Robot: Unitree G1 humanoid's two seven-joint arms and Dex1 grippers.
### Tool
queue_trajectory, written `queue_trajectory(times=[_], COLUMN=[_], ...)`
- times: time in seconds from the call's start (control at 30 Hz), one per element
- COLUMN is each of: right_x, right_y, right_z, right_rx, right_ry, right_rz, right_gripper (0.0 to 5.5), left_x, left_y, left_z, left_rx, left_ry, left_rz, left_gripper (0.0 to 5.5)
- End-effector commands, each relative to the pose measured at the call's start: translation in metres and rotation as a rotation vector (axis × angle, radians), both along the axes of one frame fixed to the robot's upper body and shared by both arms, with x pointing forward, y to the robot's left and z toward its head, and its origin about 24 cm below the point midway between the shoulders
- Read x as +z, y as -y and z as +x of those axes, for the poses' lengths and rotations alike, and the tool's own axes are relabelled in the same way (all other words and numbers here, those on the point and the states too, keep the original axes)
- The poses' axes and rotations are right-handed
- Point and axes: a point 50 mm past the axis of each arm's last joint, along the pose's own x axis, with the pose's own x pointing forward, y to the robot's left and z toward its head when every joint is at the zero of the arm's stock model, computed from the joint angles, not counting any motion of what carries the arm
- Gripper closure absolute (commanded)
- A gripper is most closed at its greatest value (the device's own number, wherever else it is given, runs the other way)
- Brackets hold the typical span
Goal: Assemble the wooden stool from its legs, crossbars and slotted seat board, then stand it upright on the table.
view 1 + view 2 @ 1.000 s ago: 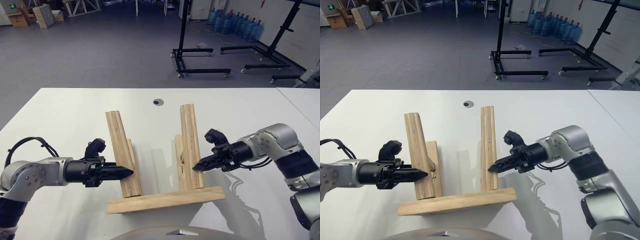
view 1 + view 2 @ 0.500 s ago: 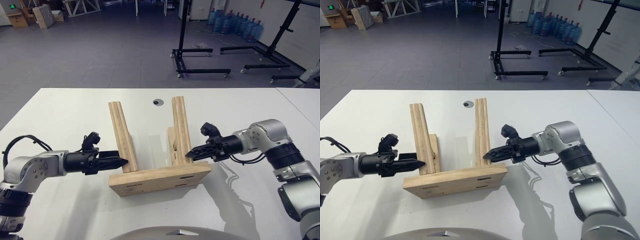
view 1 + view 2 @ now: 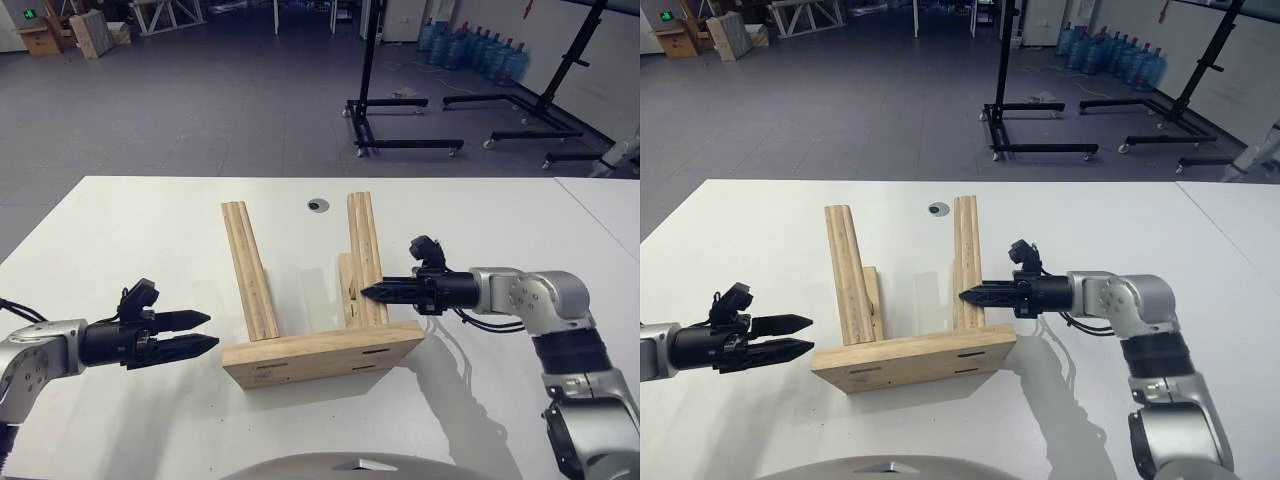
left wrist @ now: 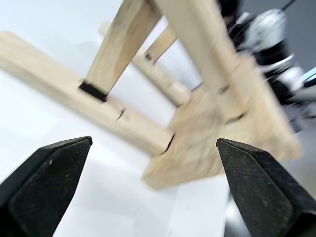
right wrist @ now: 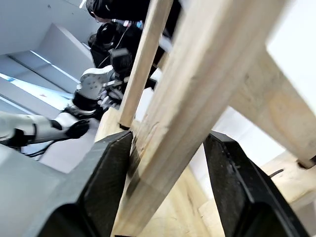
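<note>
Stool (image 3: 320,355) resting on table (image 3: 120,230), left claw (image 3: 211,329) open just beside it, right claw (image 3: 364,292) part open around one leg (image 3: 362,235).

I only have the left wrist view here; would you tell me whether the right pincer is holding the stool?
Observer: No. The right pincer is part open around the right-hand leg of the stool, close to the seat board.
Operator: Thank you. Is the stool standing upright?
Observer: No, it lies on its side. The seat board stands on its long edge on the table, and the legs point away from the robot.
Operator: And where is my left pincer relative to it?
Observer: The left pincer is open, to the left of the seat board and not touching it.
</note>
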Motion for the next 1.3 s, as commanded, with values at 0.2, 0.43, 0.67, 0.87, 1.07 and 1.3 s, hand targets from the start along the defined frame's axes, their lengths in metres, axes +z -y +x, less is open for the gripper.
queue_trajectory(times=[0.2, 0.43, 0.67, 0.87, 1.07, 1.3], right_x=[0.015, 0.007, -0.016, -0.023, -0.024, -0.028], right_y=[0.129, 0.095, 0.066, 0.068, 0.07, 0.056], right_z=[-0.05, -0.041, -0.042, -0.045, -0.042, -0.035], right_rx=[-0.207, -0.099, 0.051, 0.129, 0.224, 0.231], right_ry=[0.287, 0.377, 0.517, 0.538, 0.527, 0.583], right_rz=[-0.261, -0.315, -0.379, -0.409, -0.428, -0.384], right_gripper=[2.97, 2.97, 2.97, 2.97, 2.97, 2.97], left_x=[-0.025, -0.029, -0.028, -0.028, -0.033, -0.037], left_y=[0.031, 0.028, 0.027, 0.034, 0.05, 0.055], left_z=[-0.033, -0.029, -0.04, -0.032, -0.022, -0.019], left_rx=[-0.114, -0.113, -0.252, -0.313, -0.339, -0.318], left_ry=[0.421, 0.441, 0.371, 0.394, 0.431, 0.445], left_rz=[0.237, 0.237, 0.25, 0.249, 0.24, 0.221], left_gripper=[0.88, 0.88, 0.88, 0.88, 0.88, 0.88])
